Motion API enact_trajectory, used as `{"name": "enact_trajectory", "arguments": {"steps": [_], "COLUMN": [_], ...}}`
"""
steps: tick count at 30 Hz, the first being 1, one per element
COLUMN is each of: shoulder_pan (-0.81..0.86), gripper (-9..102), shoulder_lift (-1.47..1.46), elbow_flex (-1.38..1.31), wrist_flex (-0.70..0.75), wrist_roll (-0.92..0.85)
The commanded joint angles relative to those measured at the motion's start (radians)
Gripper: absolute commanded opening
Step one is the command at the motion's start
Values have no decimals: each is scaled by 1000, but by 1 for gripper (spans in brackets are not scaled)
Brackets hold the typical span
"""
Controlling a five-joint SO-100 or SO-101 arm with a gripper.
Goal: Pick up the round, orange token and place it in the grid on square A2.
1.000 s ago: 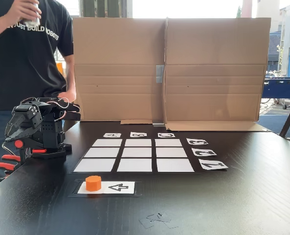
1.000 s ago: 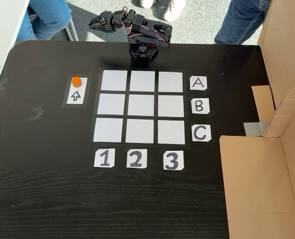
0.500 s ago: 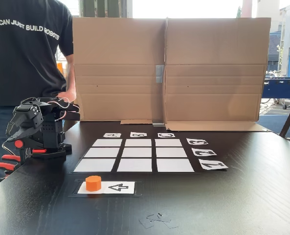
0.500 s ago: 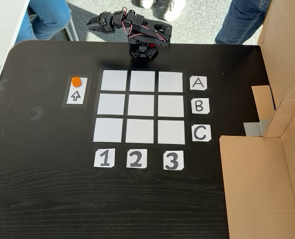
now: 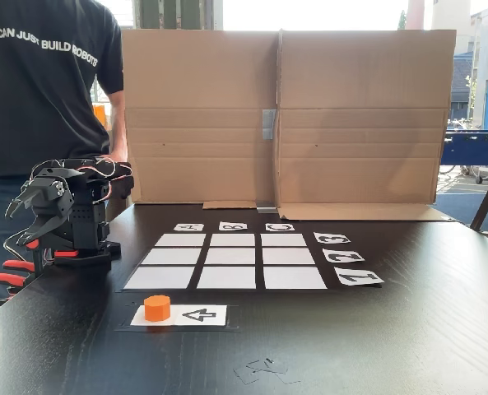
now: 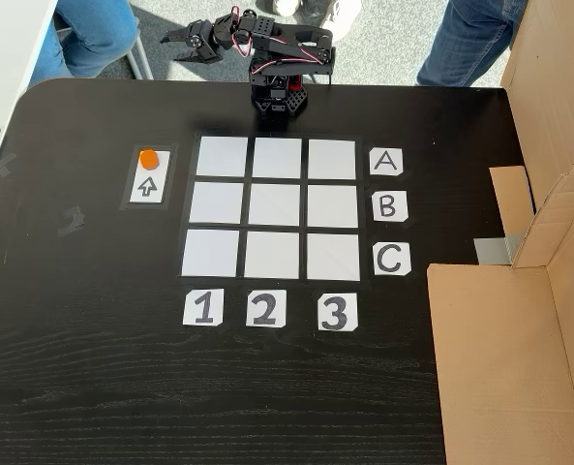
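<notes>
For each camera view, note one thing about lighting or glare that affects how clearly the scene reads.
In a fixed view the windows behind the cardboard are blown out white; in a fixed view from above, sunlight puts a pale sheen on the black table, yet the grid reads sharply.

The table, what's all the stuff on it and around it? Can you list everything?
Table: one, black, under everything.
Orange token: one, on the arrow card.
Arrow card: one, white, beside the grid.
Grid: nine white squares, all blank.
Letter cards: three, white, along one grid edge.
Number cards: three, white, along another edge.
Cardboard screen: one, brown, at the table's edge.
People: several, standing by the table.
Gripper: one, black, open, past the table edge.
</notes>
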Motion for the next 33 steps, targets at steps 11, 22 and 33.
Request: {"name": "enact_trajectory", "arguments": {"steps": [11,22,33], "shoulder_pan": [-117,-172,-218], "gripper": [26,32,35], "shoulder_lift": [-468,-765,-1046], "elbow_flex": [-606,-992,-1330], "wrist_flex": [322,518,698], "wrist_roll": [6,29,29]}}
